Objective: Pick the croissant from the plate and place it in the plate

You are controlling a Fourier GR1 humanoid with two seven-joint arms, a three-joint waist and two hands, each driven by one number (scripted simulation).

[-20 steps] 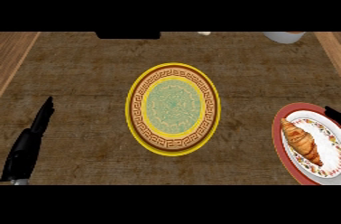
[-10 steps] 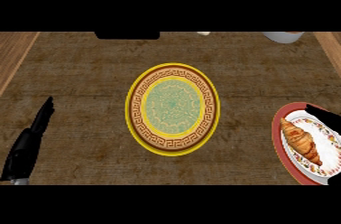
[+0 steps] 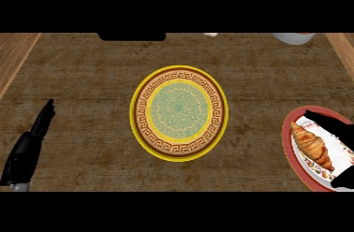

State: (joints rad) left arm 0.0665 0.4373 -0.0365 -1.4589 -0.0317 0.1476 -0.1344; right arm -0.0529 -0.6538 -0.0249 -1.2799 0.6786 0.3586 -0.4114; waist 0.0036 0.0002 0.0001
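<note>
A golden croissant [image 3: 313, 146] lies on a red-rimmed white plate [image 3: 289, 141] at the counter's right edge. A yellow plate [image 3: 179, 112] with a brown key-pattern band and a pale green middle sits in the centre. My right hand [image 3: 336, 127] comes in from the right edge over the red-rimmed plate. Its dark fingers stretch above the croissant's far end, and another part of it [image 3: 343, 180] shows near the plate's lower end. The hand is open and holds nothing. My left hand [image 3: 29, 148] rests open at the lower left, fingers up.
A dark object [image 3: 131, 36] and a white bowl [image 3: 293, 37] sit along the counter's far edge. A small pale item [image 3: 211, 34] lies between them. Lighter wood strips border the counter left and right.
My right hand has moved further in from the right edge, over the red-rimmed plate and closer to the croissant. The left hand, both plates and the croissant have stayed put.
</note>
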